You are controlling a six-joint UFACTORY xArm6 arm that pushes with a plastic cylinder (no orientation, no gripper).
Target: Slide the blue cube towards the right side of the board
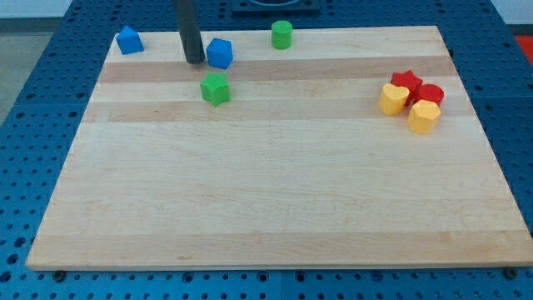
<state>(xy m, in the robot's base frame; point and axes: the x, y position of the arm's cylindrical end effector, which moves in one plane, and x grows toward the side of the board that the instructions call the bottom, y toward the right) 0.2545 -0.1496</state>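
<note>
One blue cube sits near the board's top edge, left of centre — just right of my tip, seemingly touching; a bare rod, it grasps nothing

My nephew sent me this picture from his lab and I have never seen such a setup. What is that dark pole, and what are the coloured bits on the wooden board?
The dark pole is a robot arm's pushing rod; it holds nothing. My tip rests just left of the blue cube, placed to push it rightward. One camera looks down on the wooden board. Another blue block sits at the view's top left, a green cylinder at the top, a green block below the cube. At the right cluster two red blocks and two yellow blocks.
</note>
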